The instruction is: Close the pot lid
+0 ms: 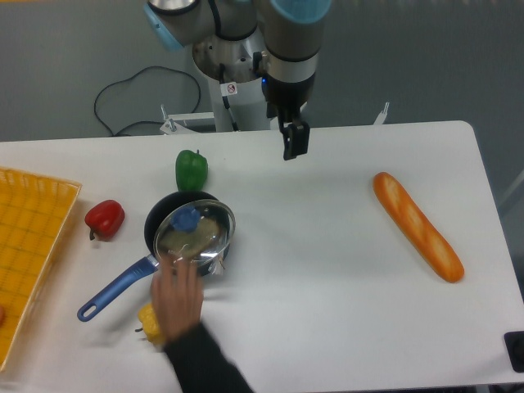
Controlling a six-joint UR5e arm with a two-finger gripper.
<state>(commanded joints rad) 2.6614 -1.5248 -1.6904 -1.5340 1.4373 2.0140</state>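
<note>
The black pot with its long blue handle sits on the white table at the left. The glass lid with a silver rim and blue knob rests tilted on the pot, shifted toward its right side. A human hand reaches up from the front edge and touches the lid's near rim. My gripper hangs above the table's far middle, well to the upper right of the pot, holding nothing. From this angle I cannot tell how far apart its fingers stand.
A green pepper stands just behind the pot. A red pepper lies to its left. A yellow object lies partly under the hand. A baguette lies at the right. A yellow basket is at the left edge.
</note>
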